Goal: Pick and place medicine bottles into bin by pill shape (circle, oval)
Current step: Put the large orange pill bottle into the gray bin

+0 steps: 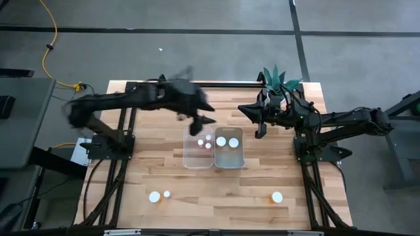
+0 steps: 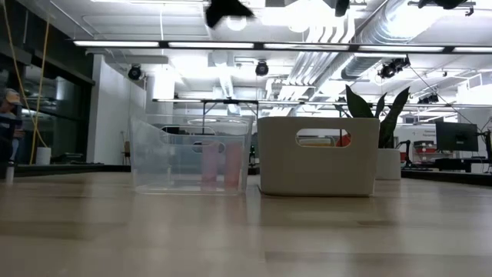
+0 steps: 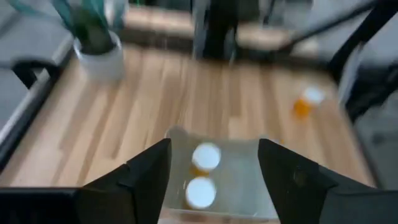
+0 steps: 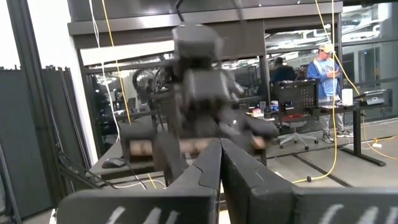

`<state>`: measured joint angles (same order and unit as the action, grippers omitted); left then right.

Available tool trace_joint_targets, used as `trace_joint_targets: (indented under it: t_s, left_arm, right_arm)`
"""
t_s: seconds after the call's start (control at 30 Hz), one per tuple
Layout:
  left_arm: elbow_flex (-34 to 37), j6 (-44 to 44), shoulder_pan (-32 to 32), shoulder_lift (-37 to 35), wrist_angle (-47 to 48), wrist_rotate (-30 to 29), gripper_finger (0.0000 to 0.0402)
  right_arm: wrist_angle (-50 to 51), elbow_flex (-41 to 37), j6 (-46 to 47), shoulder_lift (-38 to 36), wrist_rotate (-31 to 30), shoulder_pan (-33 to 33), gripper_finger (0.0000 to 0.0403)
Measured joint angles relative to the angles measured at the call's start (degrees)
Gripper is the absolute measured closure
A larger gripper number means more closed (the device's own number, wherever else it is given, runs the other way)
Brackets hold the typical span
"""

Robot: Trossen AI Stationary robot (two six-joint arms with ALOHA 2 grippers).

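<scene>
Bottles with white caps sit in two bins at the middle of the desk [image 1: 164,177]: the clear bin [image 1: 197,149] on the left holds three small-capped bottles [image 1: 205,141], and the white bin [image 1: 228,149] touching its right side holds two large-capped bottles [image 1: 227,141]. Three more bottles stand loose along the near part of the desk, a large-capped one [image 1: 154,196] with a small-capped one [image 1: 167,194] just beside it on the left, and a single bottle [image 1: 277,196] on the right, well apart from the others. The left pincer [image 1: 202,126] hangs above the far edge of the clear bin, its fingers [image 3: 149,171] spread apart with nothing between them; its wrist view looks down past them onto two white caps [image 3: 202,174] inside a bin. The right pincer [image 1: 257,124] hangs just beyond the far right corner of the white bin, near a potted plant [image 1: 279,82] at the far edge, with its fingers [image 4: 205,171] pressed together and empty. Seen from desk level, the two bins stand side by side, with faint orange bottle shapes [image 2: 219,165] showing through the clear wall.
</scene>
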<state>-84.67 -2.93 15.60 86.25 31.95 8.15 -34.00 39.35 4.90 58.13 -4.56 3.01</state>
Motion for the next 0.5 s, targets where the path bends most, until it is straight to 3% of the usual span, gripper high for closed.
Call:
trace_joint_targets:
  t_s: [0.3,0.5]
  left_arm:
    - [37.02,-10.62,-5.25,-30.70,-35.40,-7.53,0.0245]
    - [51.81,-9.98,-8.74,-42.75,-41.86,-11.62,0.0316]
  right_arm:
    - [0.41,0.00,0.12,0.00,0.02,-0.02,0.0403]
    - [0.59,0.00,0.14,0.00,0.02,-0.02,0.0403]
